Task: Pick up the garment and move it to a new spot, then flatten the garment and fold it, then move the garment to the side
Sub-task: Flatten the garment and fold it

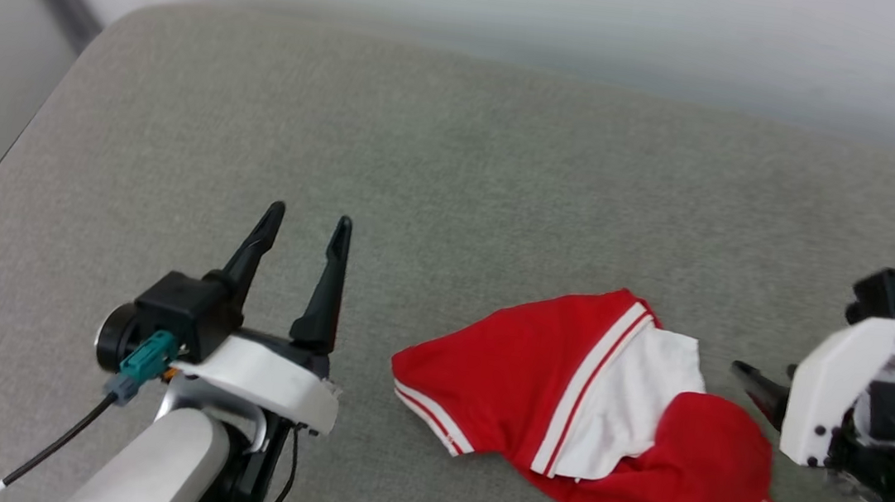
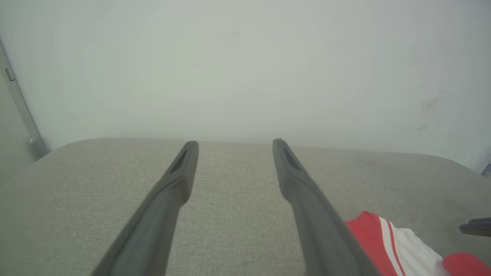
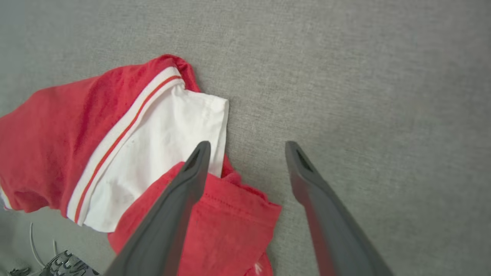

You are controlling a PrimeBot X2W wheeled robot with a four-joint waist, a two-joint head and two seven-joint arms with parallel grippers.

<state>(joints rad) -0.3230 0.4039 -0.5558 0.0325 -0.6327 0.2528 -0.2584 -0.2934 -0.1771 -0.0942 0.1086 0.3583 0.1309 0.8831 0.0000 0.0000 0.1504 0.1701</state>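
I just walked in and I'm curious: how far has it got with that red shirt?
Hardly begun. The garment lies crumpled on the grey cushion, neither flat nor folded. In hand: the right gripper is open at its edge, holding nothing; the left gripper is open over bare cushion. To do: lifting, moving, flattening, folding, setting aside.

Head view: the garment (image 1: 534, 376) is bunched on itself & runs off the bottom edge; the right pincer (image 1: 763, 374) is mostly behind its white wrist housing (image 1: 841, 384). L wrist view: garment cut by bottom edge & partly behind a finger (image 2: 322, 222) of the left pincer (image 2: 234, 147), w/ a dark tip (image 2: 475, 227) clipped at the R edge. R wrist view: garment runs off L & bottom edges, its tiny white mark (image 3: 256, 268) too small to read, & a dark blurry thing (image 3: 65, 264) bottom-L can't be ID'd.
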